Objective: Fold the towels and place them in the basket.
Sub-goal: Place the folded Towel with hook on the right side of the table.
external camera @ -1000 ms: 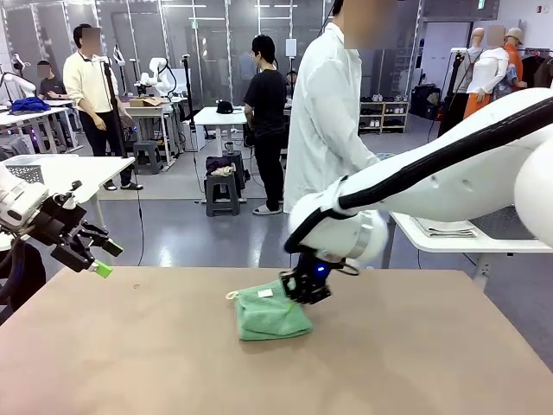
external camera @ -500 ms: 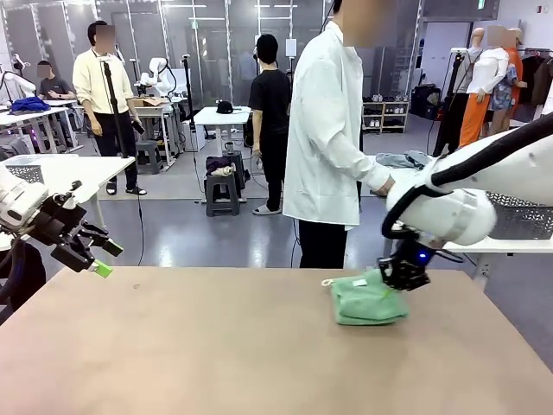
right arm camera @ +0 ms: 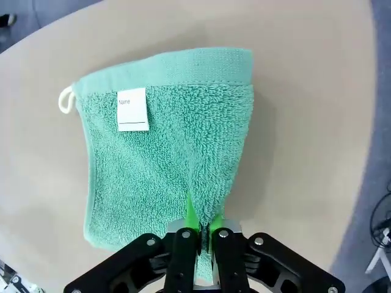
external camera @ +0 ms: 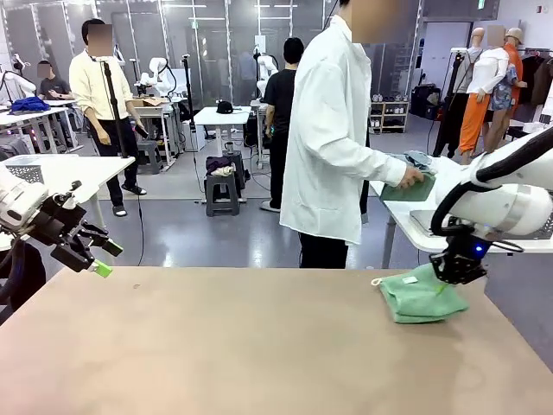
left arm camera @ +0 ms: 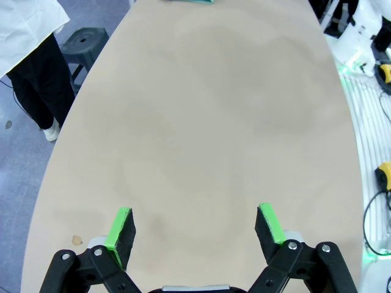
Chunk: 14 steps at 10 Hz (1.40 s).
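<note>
Mint green towel (external camera: 422,300): folded, lying on the worktop (external camera: 216,346) near its far right edge. Right end effector (external camera: 455,275) sits at the towel's far right edge, jaws pinched almost closed on a ridge of terry. The rest of the cloth lies flat. Seen from that wrist, the towel stretches away from the fingers, white tag (right arm camera: 132,110) towards the far corner. Left end effector (external camera: 105,259): spread wide, empty, hovering at the left edge, well apart. Right arm is nearer, so likely the one to carry.
</note>
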### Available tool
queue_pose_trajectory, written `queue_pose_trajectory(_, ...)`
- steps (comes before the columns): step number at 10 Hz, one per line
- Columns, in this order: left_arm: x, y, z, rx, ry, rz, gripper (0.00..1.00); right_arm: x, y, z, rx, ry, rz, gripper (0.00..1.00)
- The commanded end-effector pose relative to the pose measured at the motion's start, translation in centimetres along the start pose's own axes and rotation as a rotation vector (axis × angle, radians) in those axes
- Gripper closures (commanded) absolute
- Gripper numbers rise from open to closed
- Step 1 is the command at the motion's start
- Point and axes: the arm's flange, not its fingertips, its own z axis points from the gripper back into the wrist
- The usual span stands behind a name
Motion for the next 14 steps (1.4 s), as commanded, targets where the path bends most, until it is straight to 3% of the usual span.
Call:
queue_pose_trajectory(1, 0.1, 0.0, 0.0, -0.003, 0.008, -0.006, 0.01, 1.0, -0.4, -0.2, -0.013, 0.039, 0.006, 0.94)
queue_pose_trajectory(2, 0.1, 0.0, 0.0, -0.003, 0.008, -0.006, 0.01, 1.3, -0.7, -0.4, -0.012, 0.039, 0.0, 0.74)
queue_pose_trajectory(3, 0.1, 0.0, 0.0, -0.003, 0.008, -0.006, 0.01, 1.3, -0.8, -0.5, -0.022, 0.028, -0.004, 0.74)
queue_pose_trajectory(4, 0.1, 0.0, 0.0, -0.003, 0.008, -0.006, 0.01, 1.1, -0.9, -0.3, -0.025, 0.011, -0.009, 0.54)
queue_pose_trajectory(5, 0.1, 0.0, 0.0, -0.003, 0.008, -0.006, 0.01, 1.0, -1.0, 0.2, -0.042, -0.006, -0.011, 0.71)
queue_pose_trajectory(6, 0.1, 0.0, 0.0, -0.003, 0.008, -0.006, 0.01, 0.8, -1.0, 1.0, -0.054, -0.03, -0.013, 0.34)
queue_pose_trajectory(7, 0.1, 0.0, 0.0, -0.003, 0.008, -0.006, 0.01, 0.5, -0.9, 1.7, -0.074, -0.048, -0.019, 0.51)
queue_pose_trajectory(8, 0.1, 0.0, 0.0, -0.003, 0.008, -0.006, 0.01, -0.1, -0.4, 3.0, -0.083, -0.074, -0.013, 0.14)
queue_pose_trajectory(9, 0.1, 0.0, 0.0, -0.003, 0.008, -0.006, 0.01, -1.4, 1.1, 5.0, -0.071, -0.115, -0.008, 0.31)
queue_pose_trajectory(12, 0.1, 0.0, 0.0, -0.003, 0.008, -0.006, 0.01, -7.5, 6.8, 12.6, -0.041, -0.222, -0.021, 0.31)
queue_pose_trajectory(14, 0.1, 0.0, 0.0, -0.003, 0.008, -0.006, 0.01, -13.5, 9.9, 17.1, -0.004, -0.307, 0.0, 0.31)
